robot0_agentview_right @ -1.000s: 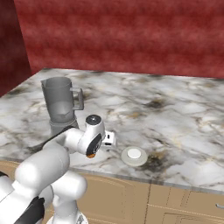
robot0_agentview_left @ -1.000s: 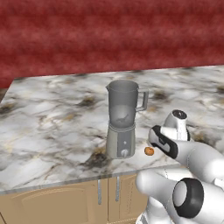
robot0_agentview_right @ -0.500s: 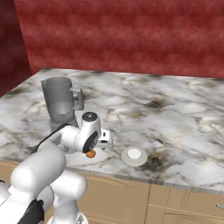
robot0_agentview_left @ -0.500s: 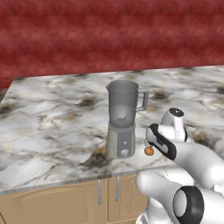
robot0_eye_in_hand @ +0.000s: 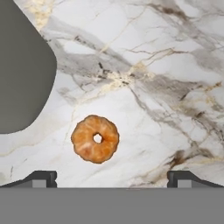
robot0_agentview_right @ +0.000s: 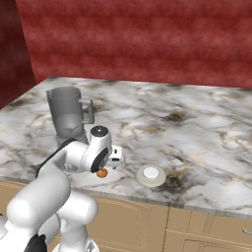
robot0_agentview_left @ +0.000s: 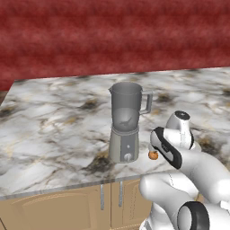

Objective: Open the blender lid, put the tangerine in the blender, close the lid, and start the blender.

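A: Even, bright rendered light, no glare on the bench (robot0_agentview_left: 54, 121), and both base views stay sharp to the edges.

B: Shadows are soft; none shows beneath the tangerine (robot0_eye_in_hand: 95, 138). The hand view is slightly soft, the marble veins blurred up close.

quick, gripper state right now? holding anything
Gripper: open and empty, fingertips spread wide above the tangerine on the counter.
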